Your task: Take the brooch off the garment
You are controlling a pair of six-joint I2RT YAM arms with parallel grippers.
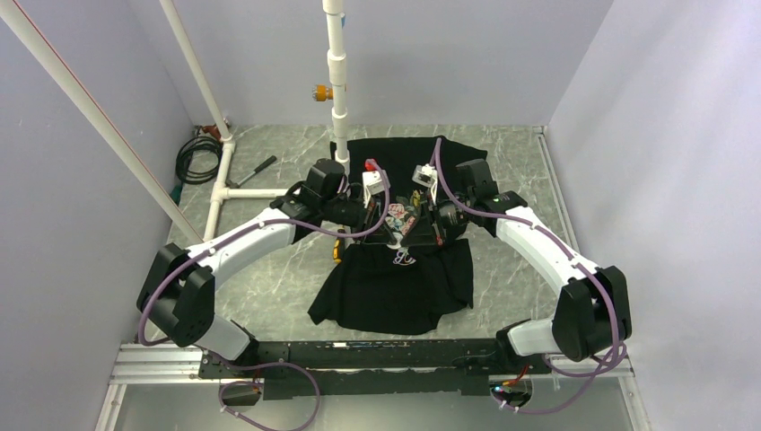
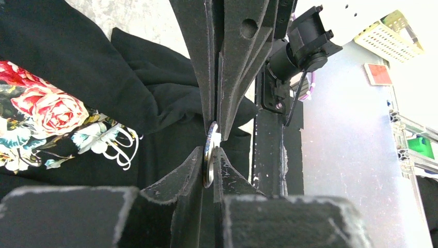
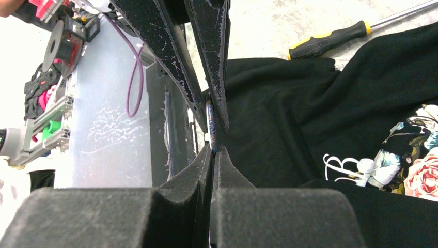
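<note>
The brooch looks to be off the garment already. The brooch (image 2: 208, 155) shows edge-on as a thin, metal-rimmed disc. It is held in the air well above the garment (image 1: 395, 287), over the middle of the counter (image 1: 287, 278), a little nearer the far edge than the near one.

The left jaws are closed narrow on the disc. The right jaws meet them tip to tip from the opposite side and are pinched shut on the same disc. Only the rim shows, but the pin is no longer through the cloth.

Next, I judge, one arm must hold steady while the other lets go of the brooch. That way the cloth should slip free rather than snag or tear.
</note>
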